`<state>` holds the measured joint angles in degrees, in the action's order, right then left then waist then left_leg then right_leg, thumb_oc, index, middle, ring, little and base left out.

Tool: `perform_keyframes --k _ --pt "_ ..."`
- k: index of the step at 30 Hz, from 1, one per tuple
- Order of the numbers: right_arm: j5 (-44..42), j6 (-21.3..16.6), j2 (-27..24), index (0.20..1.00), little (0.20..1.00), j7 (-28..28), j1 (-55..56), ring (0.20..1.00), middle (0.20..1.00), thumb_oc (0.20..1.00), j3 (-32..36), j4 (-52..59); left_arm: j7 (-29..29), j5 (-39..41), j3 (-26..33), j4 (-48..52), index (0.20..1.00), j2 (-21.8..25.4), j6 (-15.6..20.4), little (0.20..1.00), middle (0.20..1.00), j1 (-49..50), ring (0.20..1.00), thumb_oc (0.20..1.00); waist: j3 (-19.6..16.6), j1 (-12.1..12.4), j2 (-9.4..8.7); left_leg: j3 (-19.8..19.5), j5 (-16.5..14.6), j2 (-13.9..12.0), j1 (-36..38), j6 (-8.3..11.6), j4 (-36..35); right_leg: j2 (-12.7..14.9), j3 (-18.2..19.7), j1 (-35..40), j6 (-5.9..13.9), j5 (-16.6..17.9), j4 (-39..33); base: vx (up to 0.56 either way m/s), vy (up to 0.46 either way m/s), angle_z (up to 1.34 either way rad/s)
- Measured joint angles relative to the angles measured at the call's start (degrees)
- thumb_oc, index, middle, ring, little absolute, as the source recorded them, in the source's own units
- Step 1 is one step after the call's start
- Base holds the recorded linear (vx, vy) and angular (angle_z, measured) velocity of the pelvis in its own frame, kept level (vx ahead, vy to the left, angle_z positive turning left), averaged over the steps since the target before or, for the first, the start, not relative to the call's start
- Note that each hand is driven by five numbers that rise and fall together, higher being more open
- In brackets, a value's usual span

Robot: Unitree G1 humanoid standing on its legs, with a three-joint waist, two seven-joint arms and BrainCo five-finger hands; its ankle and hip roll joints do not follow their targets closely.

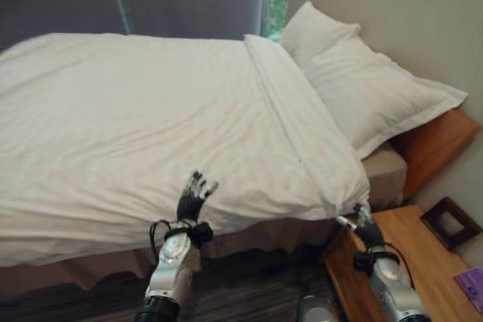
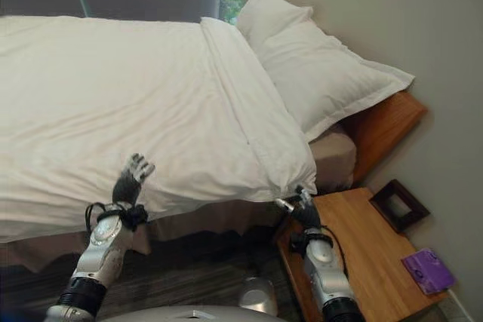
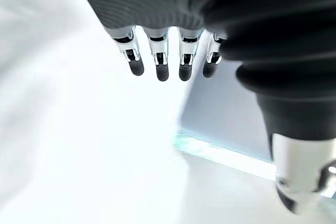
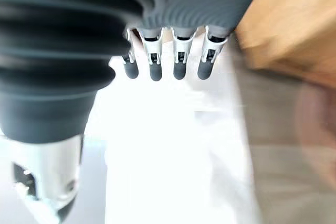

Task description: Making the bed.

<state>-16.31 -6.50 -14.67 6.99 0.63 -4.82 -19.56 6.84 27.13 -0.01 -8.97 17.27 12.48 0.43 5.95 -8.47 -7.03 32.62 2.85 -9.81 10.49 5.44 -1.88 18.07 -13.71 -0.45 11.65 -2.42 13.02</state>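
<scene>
Both hands open: left hand (image 1: 193,195) on duvet (image 1: 151,126), right hand (image 1: 365,225) at corner.

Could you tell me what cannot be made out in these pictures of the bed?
- Foot end of the duvet: cut off by the eye views' left edge.
- Print on the purple item: too small.
- Mattress under the duvet: hidden.

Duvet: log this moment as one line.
duvet: spread over bed | left robot hand: open, on near edge | right robot hand: at duvet corner by nightstand
</scene>
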Motion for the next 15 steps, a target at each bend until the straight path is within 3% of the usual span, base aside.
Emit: perform_keyframes --k 1,2,4,10,15 --pt "-0.04 -0.02 -0.09 1.0 1.0 0.01 -0.38 1.0 1.0 1.0 0.19 0.1 0.48 -0.42 0.51 -0.98 1.0 -0.18 -0.04 1.0 1.0 0.02 1.0 1.0 -0.33 -0.18 1.16 -0.06 -0.03 -0.64 0.04 0.83 -0.27 -0.94 -0.44 0.78 0.3 0.37 -1.73 0.04 -0.01 -0.47" --pt "-0.46 -0.07 -0.8 1.0 1.0 -0.13 -0.45 1.0 1.0 1.0 0.25 1.09 0.52 -0.99 0.41 -2.05 1.0 -0.33 -0.22 1.0 1.0 0.37 1.0 1.0 -1.41 -0.25 3.52 -0.27 0.64 -1.85 0.9 1.27 -1.21 -3.1 -0.24 1.61 -0.48 1.65 -3.58 0.02 -0.006 -0.27" --pt "-0.63 -0.09 -1.32 1.0 1.0 -0.13 -0.29 1.0 1.0 1.0 0.15 1.07 0.42 -1.1 0.22 -2.08 1.0 -1.02 -0.17 1.0 1.0 0.52 1.0 1.0 -1.89 -0.48 4.03 -0.48 0.52 -2.41 0.94 1.35 -1.05 -3.65 -0.25 2.19 -0.55 1.65 -3.94 0.0 0.0 -0.17" --pt "-2.26 -0.38 -1.05 1.0 1.0 -1.44 1.13 1.0 1.0 1.0 -0.73 1.86 -0.4 -3.67 -0.66 -6.57 1.0 -1.3 -1.68 1.0 1.0 6.58 1.0 1.0 -3.73 -0.61 1.67 -0.38 0.31 -2.62 0.54 1.46 -1.21 -3.72 -0.71 2.72 -1.04 3.05 -7.04 0.0 0.0 -0.01" --pt "-2.16 -1.22 -1.01 1.0 1.0 -2.34 1.56 1.0 1.0 1.0 -0.78 3.6 -0.9 -5.56 -0.01 -11.31 1.0 -0.79 -3.03 1.0 1.0 11.37 1.0 1.0 -4.67 0.52 0.51 -0.68 0.71 -0.95 0.87 1.44 -2.4 -3.14 -1.77 4.86 -0.41 5.16 -10.26 0.01 0.007 0.06"
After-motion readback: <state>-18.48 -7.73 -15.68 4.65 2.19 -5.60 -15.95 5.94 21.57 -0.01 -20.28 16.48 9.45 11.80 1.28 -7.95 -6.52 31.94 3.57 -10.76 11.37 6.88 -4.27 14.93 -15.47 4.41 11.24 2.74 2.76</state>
